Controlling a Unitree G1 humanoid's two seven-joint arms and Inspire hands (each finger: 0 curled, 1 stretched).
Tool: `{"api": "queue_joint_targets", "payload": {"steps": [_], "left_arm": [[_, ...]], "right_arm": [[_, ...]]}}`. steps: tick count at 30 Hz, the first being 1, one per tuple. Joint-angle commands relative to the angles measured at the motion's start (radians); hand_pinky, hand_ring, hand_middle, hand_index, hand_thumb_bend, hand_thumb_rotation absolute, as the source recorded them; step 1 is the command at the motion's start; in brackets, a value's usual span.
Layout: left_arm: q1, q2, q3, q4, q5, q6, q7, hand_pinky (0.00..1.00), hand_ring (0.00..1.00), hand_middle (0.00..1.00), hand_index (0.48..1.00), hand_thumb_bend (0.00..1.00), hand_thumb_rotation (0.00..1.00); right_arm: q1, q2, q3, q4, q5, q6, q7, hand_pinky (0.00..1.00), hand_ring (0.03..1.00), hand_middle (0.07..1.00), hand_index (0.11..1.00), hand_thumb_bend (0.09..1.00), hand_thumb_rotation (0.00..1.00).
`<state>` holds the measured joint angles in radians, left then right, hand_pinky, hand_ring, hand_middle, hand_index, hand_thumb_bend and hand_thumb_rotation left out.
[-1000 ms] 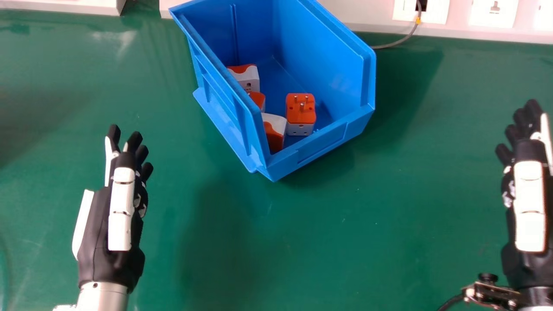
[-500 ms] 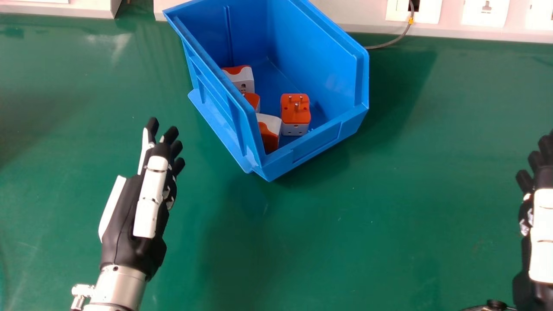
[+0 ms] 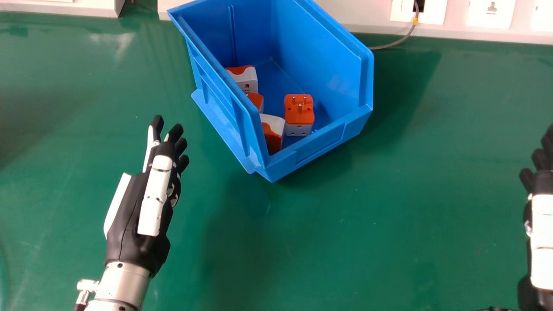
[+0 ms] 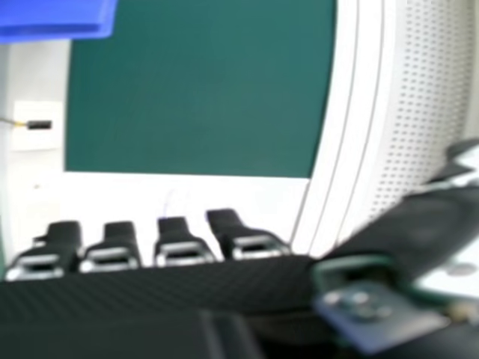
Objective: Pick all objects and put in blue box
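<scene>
Left robot hand [image 3: 148, 203] nearer boxed adapters [image 3: 299, 113]

1. The head view looks from the robot's head, forward and down — it takes the green worktop [image 3: 302, 237] from above, at a middle distance.
2. The right hand view looks from the right hand [image 3: 542, 242]; it faces outward past its own fingers [image 4: 176, 229], which are very near to the camera.
3. Both views share a part of the worktop, of the blue box [image 3: 322, 144] and the socket plate [image 3: 402, 11] with its cable [image 3: 391, 45].
</scene>
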<state>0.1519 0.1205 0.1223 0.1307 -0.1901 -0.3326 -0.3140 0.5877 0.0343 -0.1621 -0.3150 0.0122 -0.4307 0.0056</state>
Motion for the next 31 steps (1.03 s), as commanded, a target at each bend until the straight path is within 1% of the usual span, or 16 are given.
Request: {"api": "queue_joint_targets", "payload": {"steps": [1,2,3,4,6,7,9,12,15,17,19,21,24,27,30,31], "left_arm": [[-0.009,0.011,-0.014,-0.032,0.030,0.023,0.019,1.00,1.00,1.00,1.000,0.36,1.00],[-0.014,0.005,-0.019,-0.017,0.035,0.023,0.022,1.00,1.00,1.00,1.000,0.37,1.00],[-0.026,-0.001,-0.029,-0.005,0.037,0.041,0.023,1.00,1.00,1.00,1.000,0.38,1.00],[-0.039,-0.007,-0.043,0.000,0.041,0.060,0.025,1.00,1.00,1.00,1.000,0.39,1.00],[-0.074,-0.014,-0.063,0.009,0.048,0.100,0.031,1.00,1.00,1.00,1.000,0.40,1.00],[-0.091,-0.015,-0.071,0.013,0.052,0.113,0.034,1.00,1.00,1.00,1.000,0.42,1.00],[-0.116,-0.015,-0.084,0.030,0.061,0.119,0.030,1.00,1.00,1.00,1.000,0.42,1.00],[-0.134,-0.006,-0.090,0.062,0.064,0.103,0.012,1.00,1.00,1.00,1.000,0.42,1.00],[-0.136,0.002,-0.086,0.073,0.054,0.092,-0.006,1.00,1.00,1.00,1.000,0.42,1.00],[-0.124,0.007,-0.076,0.063,0.047,0.092,-0.009,1.00,1.00,1.00,1.000,0.42,1.00],[-0.110,0.008,-0.064,0.056,0.035,0.090,-0.012,1.00,1.00,1.00,1.000,0.44,1.00],[-0.102,0.005,-0.056,0.060,0.029,0.079,-0.013,1.00,1.00,1.00,1.000,0.45,1.00],[-0.098,0.007,-0.053,0.053,0.030,0.076,-0.012,1.00,1.00,1.00,1.000,0.46,1.00],[-0.092,0.011,-0.045,0.044,0.029,0.078,-0.005,1.00,1.00,1.00,1.000,0.45,1.00],[-0.060,0.006,-0.033,0.009,0.023,0.073,0.009,1.00,1.00,1.00,1.000,0.44,1.00],[-0.047,0.006,-0.025,0.004,0.025,0.058,0.015,1.00,1.00,1.00,1.000,0.44,1.00]], "right_arm": [[0.036,0.015,-0.006,-0.051,-0.009,-0.021,-0.019,0.96,1.000,0.996,0.963,0.368,1.00],[0.046,0.016,-0.009,-0.057,-0.008,-0.024,-0.021,0.95,1.000,0.995,0.961,0.367,1.00],[0.069,0.021,-0.015,-0.071,-0.013,-0.027,-0.026,0.95,1.000,0.992,0.957,0.368,1.00],[0.093,0.026,-0.023,-0.086,-0.013,-0.027,-0.030,0.94,1.000,0.989,0.954,0.369,1.00],[0.143,0.042,-0.029,-0.123,-0.013,-0.026,-0.042,0.93,0.999,0.986,0.951,0.373,1.00],[0.162,0.050,-0.031,-0.139,-0.012,-0.025,-0.046,0.92,0.996,0.982,0.947,0.376,1.00],[0.193,0.066,-0.028,-0.161,-0.014,-0.031,-0.053,0.91,0.991,0.977,0.941,0.379,0.99],[0.216,0.086,-0.016,-0.174,-0.039,-0.043,-0.066,0.91,0.991,0.977,0.941,0.379,0.99],[0.208,0.087,-0.006,-0.163,-0.073,-0.042,-0.080,0.90,0.983,0.969,0.934,0.376,0.97],[0.196,0.085,0.003,-0.151,-0.097,-0.037,-0.088,0.87,0.968,0.956,0.923,0.374,0.93],[0.188,0.085,0.013,-0.150,-0.112,-0.027,-0.092,0.86,0.960,0.949,0.918,0.381,0.91],[0.178,0.083,0.021,-0.157,-0.124,-0.012,-0.096,0.85,0.958,0.946,0.916,0.386,0.91],[0.153,0.078,0.031,-0.147,-0.141,0.003,-0.099,0.85,0.957,0.945,0.917,0.398,0.91],[0.130,0.067,0.038,-0.128,-0.143,0.009,-0.096,0.85,0.960,0.947,0.920,0.402,0.93],[0.073,0.033,0.025,-0.099,-0.122,0.032,-0.079,0.86,0.964,0.949,0.923,0.401,0.95],[0.048,0.020,0.020,-0.094,-0.114,0.048,-0.071,0.86,0.968,0.952,0.926,0.399,0.96]]}}
